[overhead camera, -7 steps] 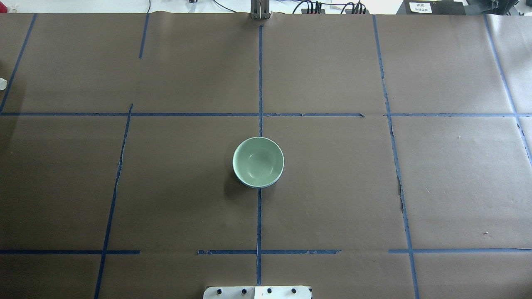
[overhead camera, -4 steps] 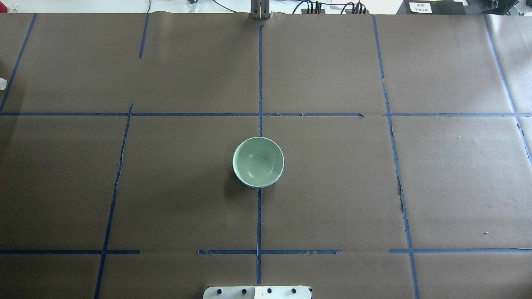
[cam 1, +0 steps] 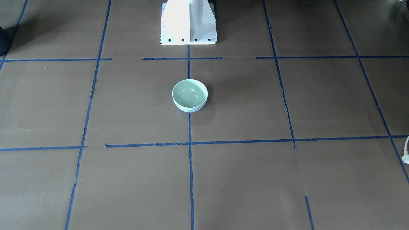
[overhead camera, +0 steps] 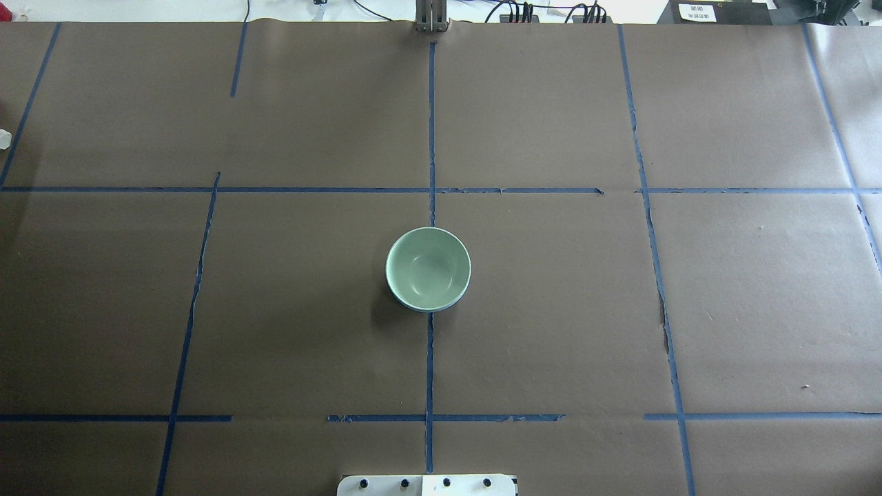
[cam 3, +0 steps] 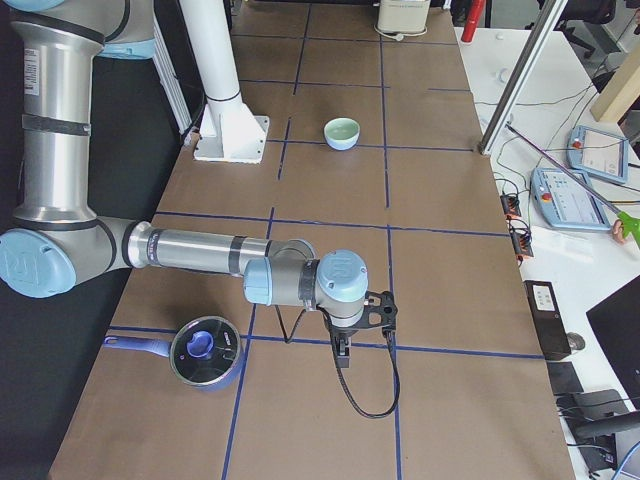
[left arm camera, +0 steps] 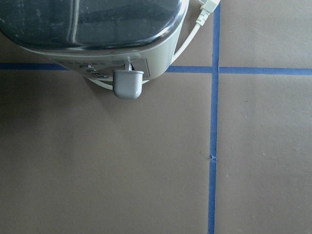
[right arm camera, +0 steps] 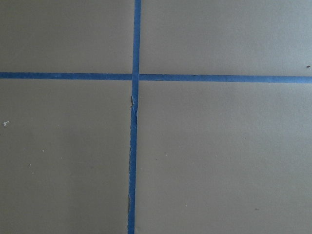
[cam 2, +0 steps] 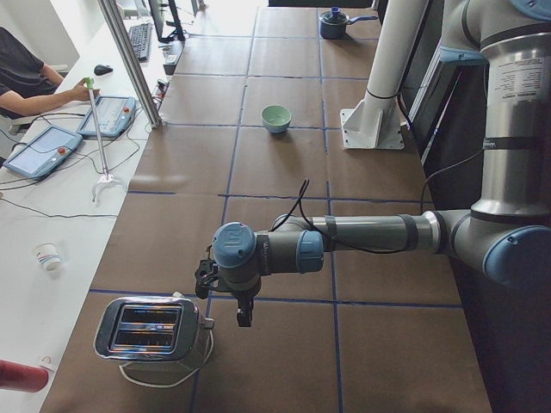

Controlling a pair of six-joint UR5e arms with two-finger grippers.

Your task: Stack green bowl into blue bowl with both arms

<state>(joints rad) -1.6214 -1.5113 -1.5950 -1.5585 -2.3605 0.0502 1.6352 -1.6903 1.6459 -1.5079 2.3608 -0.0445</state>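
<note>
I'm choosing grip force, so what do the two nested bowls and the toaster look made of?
The green bowl looks like smooth matte plastic or melamine: even colour, only soft highlights. The blue bowl: only a pale edge shows beneath it; probably the same. The toaster: polished metal shell, mirror-like reflections, with a grey plastic-looking lever.

Brown paper (overhead camera: 551,310) covers the whole table, marked into squares by blue tape (overhead camera: 431,138). Along one long side runs a white desk (cam 2: 52,215) with a slanting metal post (cam 2: 129,64), a tablet (cam 2: 39,153), a keyboard (cam 2: 140,36) and loose cables. The light is bright and even, with soft shadows.
</note>
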